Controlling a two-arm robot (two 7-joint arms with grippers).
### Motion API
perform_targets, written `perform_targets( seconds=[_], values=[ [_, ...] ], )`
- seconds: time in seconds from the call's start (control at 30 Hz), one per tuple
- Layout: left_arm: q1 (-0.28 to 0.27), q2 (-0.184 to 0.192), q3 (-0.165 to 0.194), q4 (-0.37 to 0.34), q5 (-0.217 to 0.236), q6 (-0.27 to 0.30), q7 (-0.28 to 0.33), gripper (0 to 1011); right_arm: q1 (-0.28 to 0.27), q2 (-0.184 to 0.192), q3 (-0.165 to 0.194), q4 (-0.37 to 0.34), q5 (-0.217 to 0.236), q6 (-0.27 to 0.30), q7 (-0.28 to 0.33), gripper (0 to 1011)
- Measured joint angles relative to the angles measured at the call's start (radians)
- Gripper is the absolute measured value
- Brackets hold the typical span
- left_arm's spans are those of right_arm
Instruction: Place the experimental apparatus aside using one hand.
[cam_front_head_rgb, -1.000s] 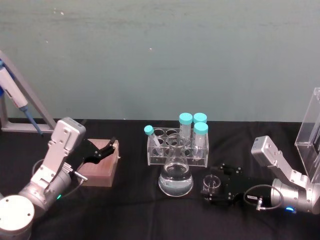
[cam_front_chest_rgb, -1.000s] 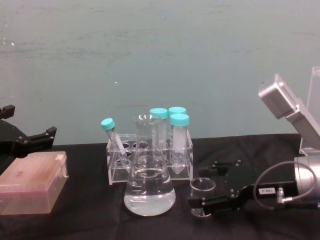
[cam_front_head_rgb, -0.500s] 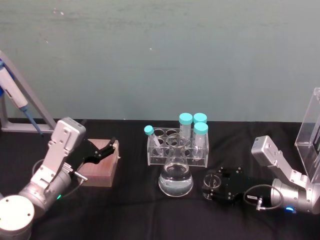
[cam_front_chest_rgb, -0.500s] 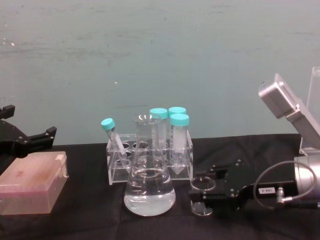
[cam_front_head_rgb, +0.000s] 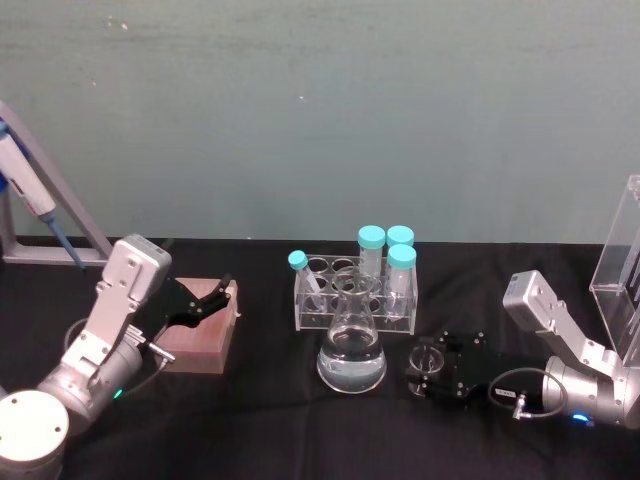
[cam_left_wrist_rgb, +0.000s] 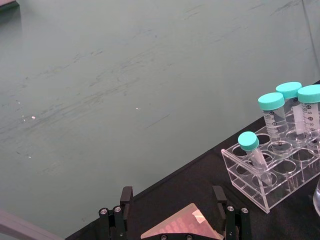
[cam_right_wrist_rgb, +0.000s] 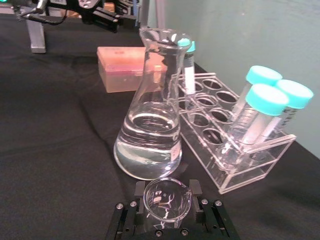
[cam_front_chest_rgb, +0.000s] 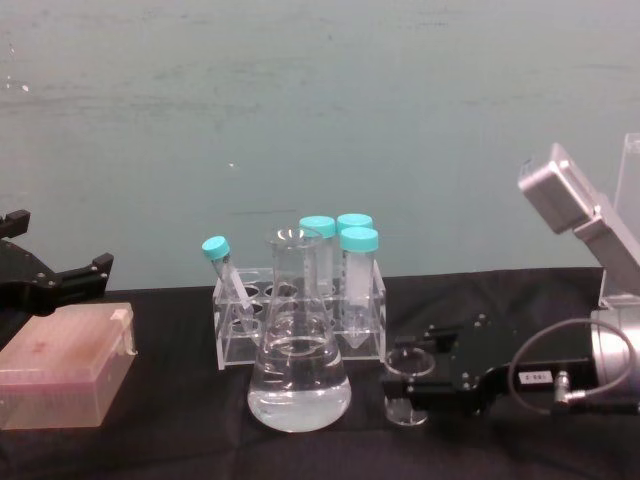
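Right gripper (cam_front_chest_rgb: 408, 384), at 4 o'clock on the black bench (cam_front_head_rgb: 270, 425), has its jaws closed narrowly on the small clear glass beaker (cam_right_wrist_rgb: 166, 199), which is at 3 o'clock of the water-filled conical glass flask (cam_front_head_rgb: 351, 352). We advise lifting it upright, then carrying it toward 3 o'clock, clear of the flask. Left gripper (cam_front_head_rgb: 215, 297), at 9 o'clock, hangs with its jaws wide over the pink box (cam_front_chest_rgb: 60, 365).
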Motion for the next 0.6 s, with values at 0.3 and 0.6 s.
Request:
perform_targets(
  seconds=[0.3, 0.6],
  values=[
    [0.000, 0.000, 0.000, 0.000, 0.000, 0.000, 0.000, 1000, -0.042, 0.029, 0.029, -0.091, 0.008, 0.027, -0.053, 530],
    [0.000, 0.000, 0.000, 0.000, 0.000, 0.000, 0.000, 1000, -0.101, 0.057, 0.080, -0.217, -0.003, 0.082, -0.195, 530]
  ],
)
